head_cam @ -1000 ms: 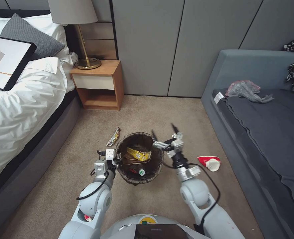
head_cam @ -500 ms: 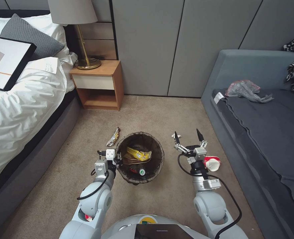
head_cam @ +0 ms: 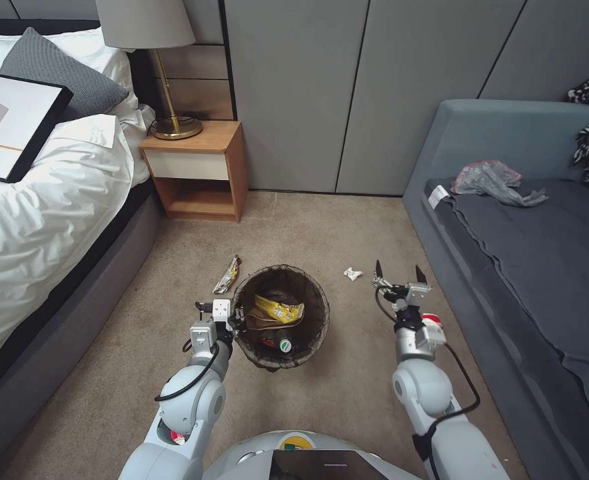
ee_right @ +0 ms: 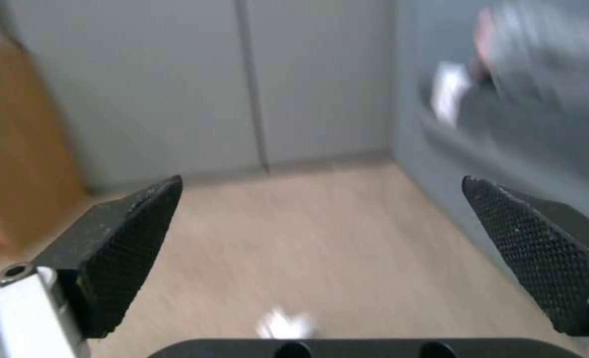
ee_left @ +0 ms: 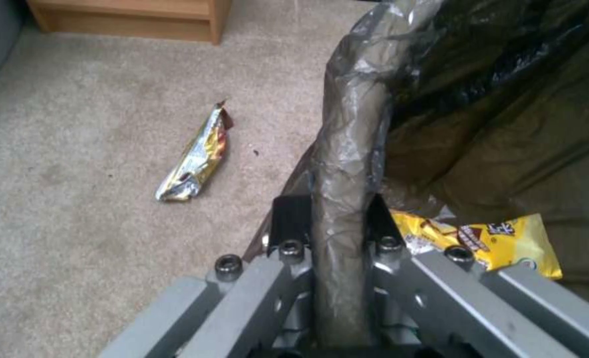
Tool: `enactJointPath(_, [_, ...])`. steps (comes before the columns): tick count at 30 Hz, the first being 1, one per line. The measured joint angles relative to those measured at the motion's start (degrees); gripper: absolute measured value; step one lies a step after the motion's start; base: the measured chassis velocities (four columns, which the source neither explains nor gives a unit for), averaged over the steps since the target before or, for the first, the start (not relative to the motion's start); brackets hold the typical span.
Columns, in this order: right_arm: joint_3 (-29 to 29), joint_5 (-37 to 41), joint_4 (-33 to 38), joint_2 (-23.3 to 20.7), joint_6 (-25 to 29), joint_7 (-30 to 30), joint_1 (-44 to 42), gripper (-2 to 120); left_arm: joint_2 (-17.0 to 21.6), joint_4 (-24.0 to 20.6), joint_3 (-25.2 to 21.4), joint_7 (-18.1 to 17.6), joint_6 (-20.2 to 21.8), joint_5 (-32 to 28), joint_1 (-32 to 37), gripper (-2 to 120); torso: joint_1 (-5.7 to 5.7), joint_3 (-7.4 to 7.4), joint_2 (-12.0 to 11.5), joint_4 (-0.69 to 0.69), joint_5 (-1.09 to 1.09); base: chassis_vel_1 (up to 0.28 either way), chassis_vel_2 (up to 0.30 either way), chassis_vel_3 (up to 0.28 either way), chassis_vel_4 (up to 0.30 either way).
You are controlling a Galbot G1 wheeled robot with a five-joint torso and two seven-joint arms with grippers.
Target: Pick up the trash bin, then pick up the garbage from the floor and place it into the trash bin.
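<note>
Now your right gripper (head_cam: 401, 275), jaws apart, has swung from the bin (head_cam: 319, 313), left-clamped, toward floor litter.

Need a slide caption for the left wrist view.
Left gripper fingers clamped on the bag-lined trash bin rim; foil wrapper on carpet beside it.

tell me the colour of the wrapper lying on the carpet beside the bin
Gold and silver foil with dark brown ends, clearest in the left wrist view.
</note>
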Motion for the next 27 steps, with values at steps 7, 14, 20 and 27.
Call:
enactJointPath(7, [-0.2,3.7,-12.4,-0.4,-10.9,4.4,5.9,100,0.0,0.0,-0.2,0.0,0.0,0.1,0.2,2,0.00,0.00,0.0,0.00,0.02,0.000,0.000,0.000,0.000])
enactJointPath(14, [-0.8,8.9,-22.1,0.1,-14.1,5.4,9.6,100,0.0,0.1,-0.3,-0.1,0.0,0.1,0.2,2,0.00,0.00,0.0,0.00,0.01,0.000,0.000,0.000,0.000])
enactJointPath(20, [-0.3,8.9,-26.5,0.3,-13.7,5.5,11.6,100,0.0,0.2,-0.2,-0.1,0.1,0.1,0.2,2,0.00,0.00,0.0,0.00,0.01,0.000,0.000,0.000,0.000])
enactJointPath(27, [1.2,7.8,-28.6,0.4,-12.5,6.6,11.4,100,0.2,0.4,-0.1,-0.1,0.1,0.1,0.1,2,0.00,-0.01,0.0,-0.01,0.00,0.000,0.000,0.000,0.000])
